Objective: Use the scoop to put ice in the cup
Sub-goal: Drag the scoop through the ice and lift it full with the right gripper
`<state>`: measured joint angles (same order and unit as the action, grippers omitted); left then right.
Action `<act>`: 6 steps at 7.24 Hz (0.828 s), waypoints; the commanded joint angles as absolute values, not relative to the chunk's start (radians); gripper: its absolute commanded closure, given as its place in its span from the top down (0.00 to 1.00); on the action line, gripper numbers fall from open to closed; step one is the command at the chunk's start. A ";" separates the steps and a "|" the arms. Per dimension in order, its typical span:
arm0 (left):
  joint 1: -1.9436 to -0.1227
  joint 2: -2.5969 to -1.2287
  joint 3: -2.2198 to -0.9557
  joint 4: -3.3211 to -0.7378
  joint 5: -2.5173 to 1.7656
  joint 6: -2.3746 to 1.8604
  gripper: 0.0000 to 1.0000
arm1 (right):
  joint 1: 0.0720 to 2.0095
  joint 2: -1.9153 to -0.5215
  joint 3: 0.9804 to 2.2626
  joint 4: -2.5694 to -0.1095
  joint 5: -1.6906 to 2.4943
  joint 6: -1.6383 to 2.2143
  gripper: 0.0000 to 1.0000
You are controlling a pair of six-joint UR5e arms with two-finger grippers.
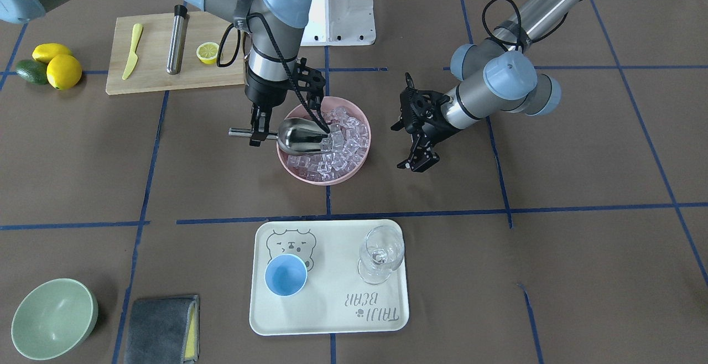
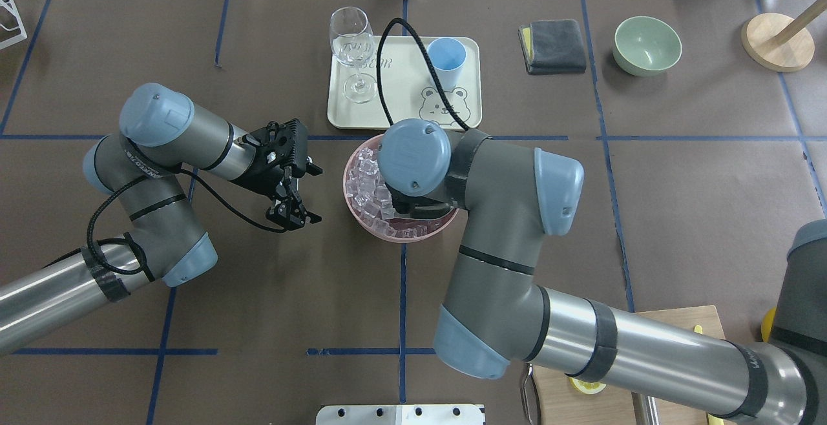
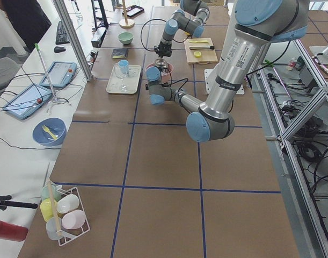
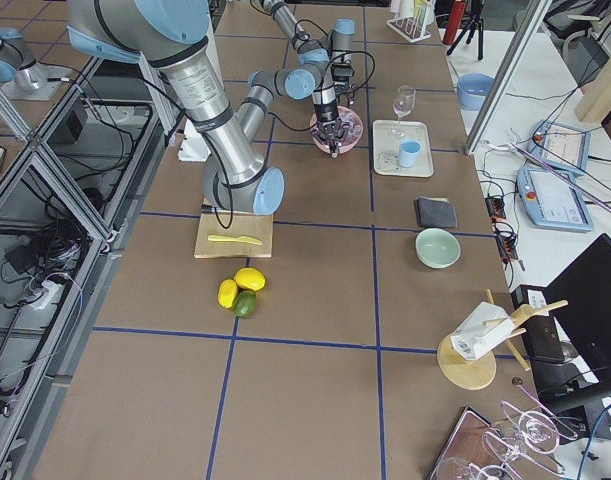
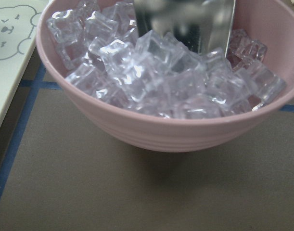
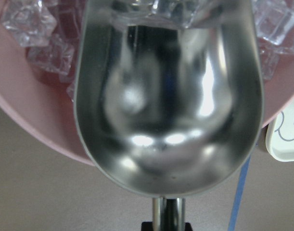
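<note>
Holding the scoop at the edge of the ice bowl

The right arm comes in from behind the pink bowl (image 1: 323, 180) and bends so that its last link stands almost straight down. The right gripper (image 1: 258, 134) hangs just outside the bowl's rim, and its fingers are closed around the thin rod handle of the scoop (image 1: 301, 134). The scoop lies nearly level. Its handle sticks out away from the bowl and its deep trough reaches over the rim, with the open front lip pushed against the ice (image 1: 345, 140). In the right wrist view the inside of the trough looks bare and shiny, and cubes touch only its front edge.

The ice fills the pink bowl as a heap of clear cubes, on the side away from the handle.

The left arm is folded at the elbow, and its wrist is tilted obliquely down toward the table. The left gripper (image 1: 418, 159) hovers beside the bowl on the opposite side from the scoop, near it but not touching. Its fingers are spread apart and hold nothing.

The light-blue cup (image 1: 285, 275) stands upright on the cream bear tray (image 1: 332, 320), partly over the bear drawing, and its inside looks empty. A clear wine glass (image 1: 380, 253) stands on the same tray, apart from the cup. The tray lies near the bowl, on the side away from the robot's base.
</note>
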<state>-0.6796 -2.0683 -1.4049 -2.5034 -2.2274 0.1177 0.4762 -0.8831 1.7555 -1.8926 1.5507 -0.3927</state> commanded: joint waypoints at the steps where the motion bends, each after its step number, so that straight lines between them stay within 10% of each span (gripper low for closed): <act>1: -0.687 -2.068 -1.407 -2.503 -2.227 0.120 1.00 | 0.485 -0.943 1.767 -1.767 1.592 -0.385 0.00; 6: -0.709 -2.066 -1.407 -2.502 -2.229 0.123 1.00 | 0.486 -0.991 1.772 -1.608 1.650 -0.356 0.00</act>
